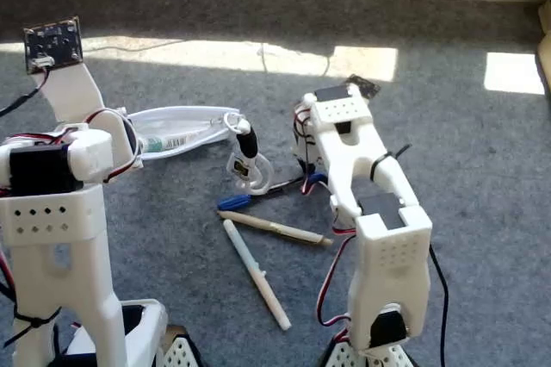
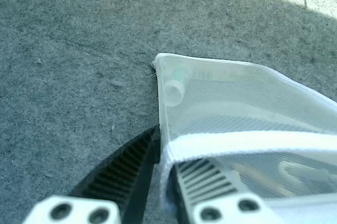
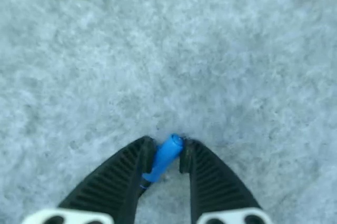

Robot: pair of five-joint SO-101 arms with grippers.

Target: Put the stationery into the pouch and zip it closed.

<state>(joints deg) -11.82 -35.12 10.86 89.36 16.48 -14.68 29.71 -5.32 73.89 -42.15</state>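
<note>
Your right gripper (image 3: 167, 144) was pinching the blue pen (image 3: 160, 162) at its very tip, both jaws pressed against the cap. I judge that a shallow hold. You would have done well to lift slowly and keep the pen level, so that its long free end did not drag or twist out on the way.

The white mesh pouch (image 1: 185, 126) lay toward ten o'clock from that gripper, well apart from it. Your left gripper (image 2: 162, 153) was clamped on the pouch's mesh wall, just under the white band of its mouth. A pale tube-like item (image 2: 174, 90) already lay inside. Raising that edge a little would likely have opened the mouth wide enough to slide the pen in end first.

A white-looped tool (image 1: 250, 169) lay at nine o'clock from the right gripper. A beige pen (image 1: 275, 227) and a white pen (image 1: 256, 274) lay at seven o'clock, touching or nearly so.

The worktop (image 1: 482, 177) was a grey, felt-like surface. Bright patches of sunlight (image 1: 362, 64) fell across it at twelve o'clock.
</note>
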